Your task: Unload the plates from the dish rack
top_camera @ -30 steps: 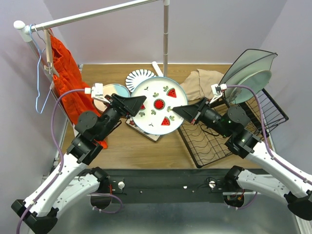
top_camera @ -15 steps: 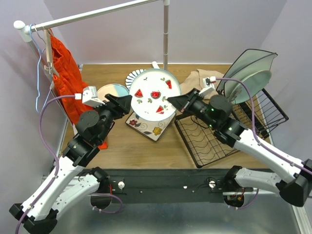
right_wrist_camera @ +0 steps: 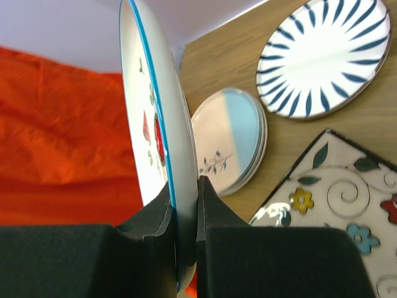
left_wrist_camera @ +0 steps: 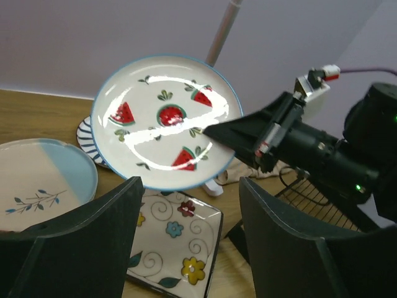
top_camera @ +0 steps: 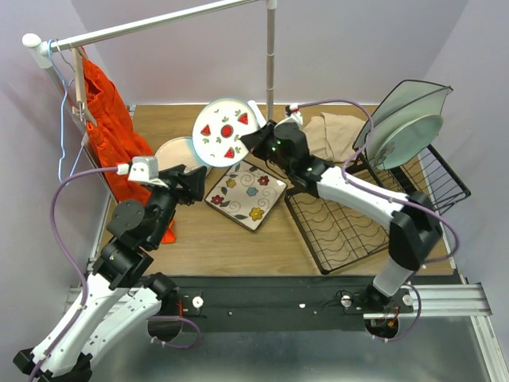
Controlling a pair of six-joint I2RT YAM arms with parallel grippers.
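Right gripper [top_camera: 246,141] pinched rim of watermelon plate [top_camera: 221,131], plate tilted up above floral square plate [top_camera: 246,194], left gripper [top_camera: 193,181] spread wide nearby, touching nothing.

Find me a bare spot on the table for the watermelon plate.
The table is bare along its near edge, in front of the floral square plate and left of the dish rack. The back left is crowded: pink-and-blue plate, striped plate, with the watermelon plate held above.
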